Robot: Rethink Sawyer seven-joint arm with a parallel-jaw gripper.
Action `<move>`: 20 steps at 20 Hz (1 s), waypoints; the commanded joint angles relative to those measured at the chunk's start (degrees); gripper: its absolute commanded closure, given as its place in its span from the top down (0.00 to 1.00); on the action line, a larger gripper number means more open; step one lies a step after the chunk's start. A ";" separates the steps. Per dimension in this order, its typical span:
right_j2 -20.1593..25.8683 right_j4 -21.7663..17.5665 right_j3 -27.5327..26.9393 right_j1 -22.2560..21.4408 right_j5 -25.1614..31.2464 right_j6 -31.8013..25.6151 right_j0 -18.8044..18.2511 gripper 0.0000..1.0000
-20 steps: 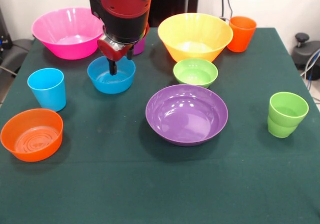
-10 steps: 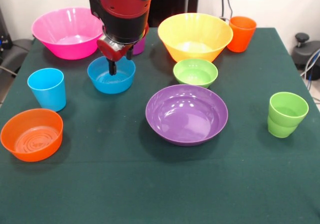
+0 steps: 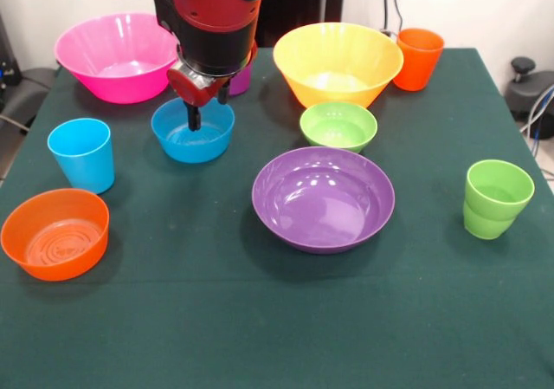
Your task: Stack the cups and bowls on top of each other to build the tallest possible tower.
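Since my gripper point(image 3: 197, 116) has its fingers above the small blue bowl point(image 3: 192, 131) (my jaws are wide open), I'd pinch the far rim squarely, then lift straight up, clear of the pink bowl point(image 3: 117, 57).

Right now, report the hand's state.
Hand: over the far rim of the small blue bowl; wide open.

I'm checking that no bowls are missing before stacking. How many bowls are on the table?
6: glossy pink plastic bowl far left, yellow-orange bowl far centre, small blue bowl under the gripper, small green bowl, wide purple bowl centre, small orange bowl near left.
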 commanded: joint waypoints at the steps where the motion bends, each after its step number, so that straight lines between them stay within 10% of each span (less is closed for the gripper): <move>1: -2.35 -3.81 -0.12 1.42 4.93 -16.01 2.02 1.00; 20: -3.51 -5.14 0.02 3.14 3.15 -14.69 2.04 1.00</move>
